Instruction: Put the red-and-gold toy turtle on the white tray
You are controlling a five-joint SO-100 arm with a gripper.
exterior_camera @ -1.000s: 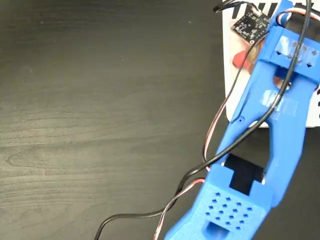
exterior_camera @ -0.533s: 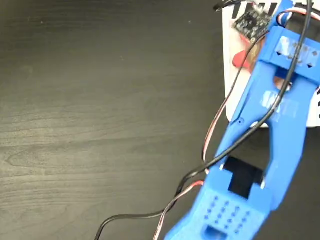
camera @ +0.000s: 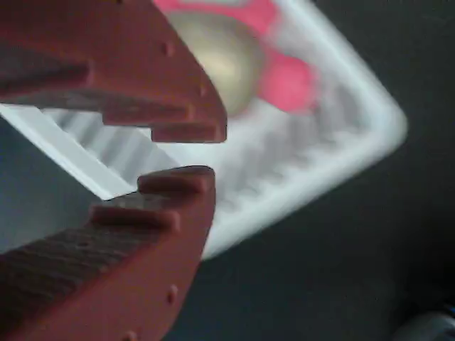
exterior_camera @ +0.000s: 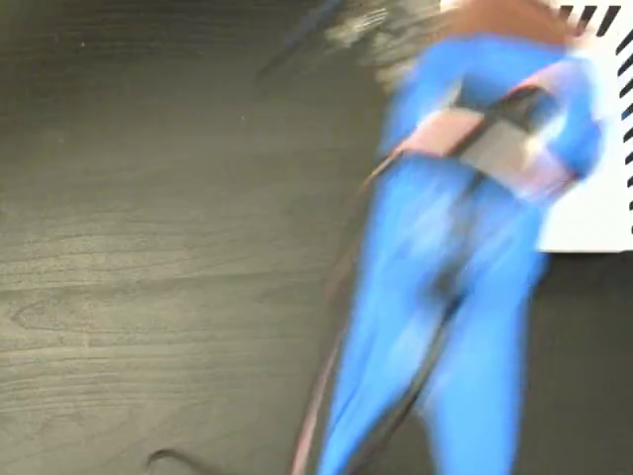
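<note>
Since the earlier frames the blue arm [exterior_camera: 445, 287] has swung across the fixed view and now shows only as a smear of motion, where before it stood sharp over the tray's left edge; its cables are blurred with it.

In the wrist view the gripper [camera: 186, 150] fills the left side, its two dark red toothed fingers [camera: 149, 85] parted by a narrow gap with nothing between them. Through and beyond that gap lies the tray [camera: 334, 170], its rounded white corner pointing right, with faint stripes along the rim. The turtle [camera: 234, 53] lies inside the tray near the top of that view, gold shell partly hidden behind the upper finger, red parts showing to the right of the shell. It is clear of both fingers.

In the fixed view the tray [exterior_camera: 593, 213] shows only at the right edge, dark diagonal stripes along its rim, the rest covered by the blurred arm. The turtle cannot be made out there. Around everything is the dark wood-grain table [exterior_camera: 168, 247].
</note>
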